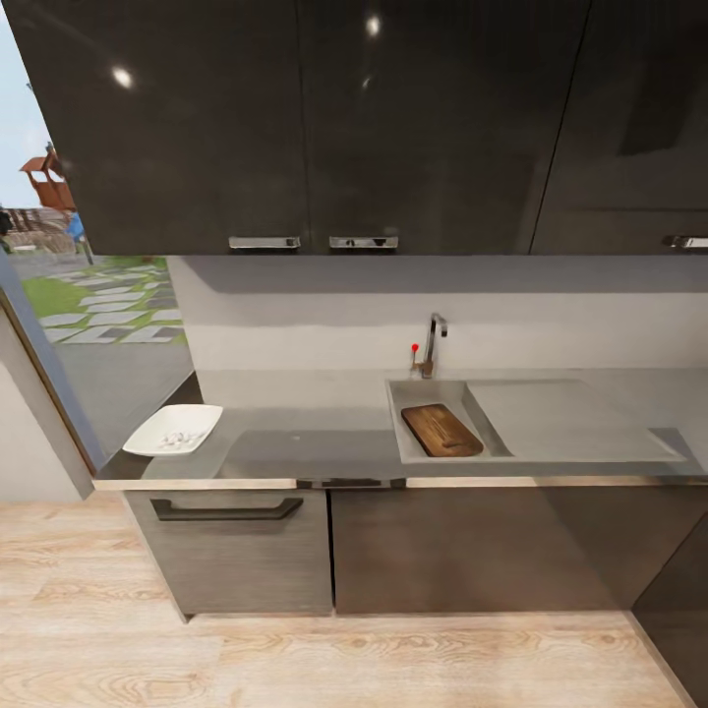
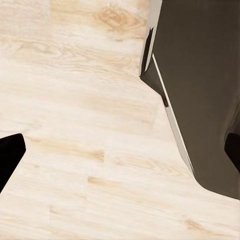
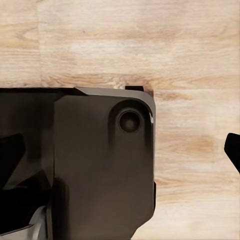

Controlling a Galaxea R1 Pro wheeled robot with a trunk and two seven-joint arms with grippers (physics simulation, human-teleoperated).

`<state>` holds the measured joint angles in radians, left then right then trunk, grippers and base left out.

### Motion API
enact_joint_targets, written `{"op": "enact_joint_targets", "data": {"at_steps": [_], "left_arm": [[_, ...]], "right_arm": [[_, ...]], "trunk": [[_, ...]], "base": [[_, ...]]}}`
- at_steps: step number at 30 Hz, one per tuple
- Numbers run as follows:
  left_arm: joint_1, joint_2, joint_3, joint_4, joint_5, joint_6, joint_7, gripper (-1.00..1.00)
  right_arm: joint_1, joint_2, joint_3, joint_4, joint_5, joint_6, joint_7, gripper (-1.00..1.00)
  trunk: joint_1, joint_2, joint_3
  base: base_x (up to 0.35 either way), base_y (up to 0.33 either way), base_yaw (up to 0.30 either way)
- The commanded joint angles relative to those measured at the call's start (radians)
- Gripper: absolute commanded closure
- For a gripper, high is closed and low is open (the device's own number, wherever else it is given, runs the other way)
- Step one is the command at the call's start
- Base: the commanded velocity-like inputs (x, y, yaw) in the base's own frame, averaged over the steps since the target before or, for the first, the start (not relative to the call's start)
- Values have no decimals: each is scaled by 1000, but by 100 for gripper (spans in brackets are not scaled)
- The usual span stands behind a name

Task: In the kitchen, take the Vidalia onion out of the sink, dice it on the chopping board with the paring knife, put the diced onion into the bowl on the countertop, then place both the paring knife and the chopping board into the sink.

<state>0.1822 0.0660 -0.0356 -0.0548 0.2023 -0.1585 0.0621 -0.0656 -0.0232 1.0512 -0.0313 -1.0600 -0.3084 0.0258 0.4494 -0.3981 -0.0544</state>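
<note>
the white bowl (image 1: 174, 430) with pale bits sits at the counter's (image 1: 295, 447) left end; the stiff wooden chopping board (image 1: 442, 431) lies in the sink (image 1: 405, 433), best lifted by its rim. both grippers point floorward, well away; their opening can't be told.

Dark glossy wall cabinets (image 1: 295, 118), pale wood floor (image 1: 295, 659), garden beyond window (image 1: 108, 305)

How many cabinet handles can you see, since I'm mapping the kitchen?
4: two chrome upper handles side by side, another upper handle cut off at the picture's right edge, and one dark drawer handle under the countertop. More may lie out of frame.
</note>
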Motion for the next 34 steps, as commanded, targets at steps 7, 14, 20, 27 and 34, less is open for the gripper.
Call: {"op": "enact_joint_targets", "data": {"at_steps": [7,14,20,27,34], "left_arm": [[0,0,-4,-2,6,-1,2,-100],[0,0,-4,-2,6,-1,2,-100],[0,0,-4,-2,6,-1,2,-100],[0,0,-4,-2,6,-1,2,-100],[0,0,-4,-2,6,-1,2,-100]], "right_arm": [[0,-1,7,-8,-10,-2,2,-100],[0,0,9,-14,-8,-7,3,-100],[0,0,9,-17,-8,-9,3,-100],[0,0,9,-18,-8,-9,3,-100],[0,0,9,-18,-8,-9,3,-100]], "trunk": [[1,-2,-2],[1,-2,-2],[1,-2,-2],[1,-2,-2],[1,-2,-2]], "base": [[0,0,0],[0,0,0],[0,0,0],[0,0,0],[0,0,0]]}}
